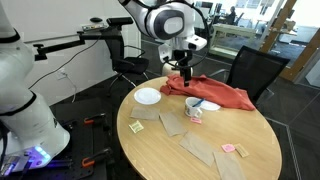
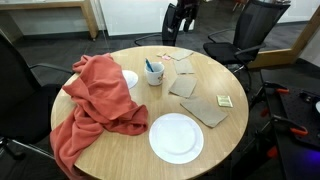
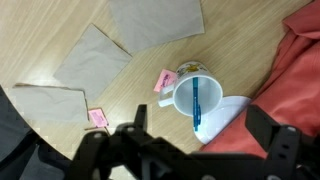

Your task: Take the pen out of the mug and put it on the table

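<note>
The small white mug [image 3: 188, 90] with yellowish markings stands on the light wood round table [image 1: 200, 150], beside a red cloth. It also shows in both exterior views [image 1: 195, 108] [image 2: 154, 74]. The dark teal-blue pen [image 3: 197, 100] stands slanted inside the mug, and its top sticks out over the rim [image 2: 150, 66]. My gripper [image 3: 198, 118] is open and empty. It hangs above the mug with a finger on each side of it in the wrist view, well above the table in an exterior view [image 1: 184, 66].
A crumpled red cloth [image 2: 95, 100] [image 1: 210, 93] lies next to the mug, partly over a white dish [image 3: 228, 112]. A round white plate [image 2: 176, 137] [image 1: 148, 96], several brown paper napkins [image 3: 92, 55] and pink packets [image 3: 165, 80] lie on the table. Office chairs stand around it.
</note>
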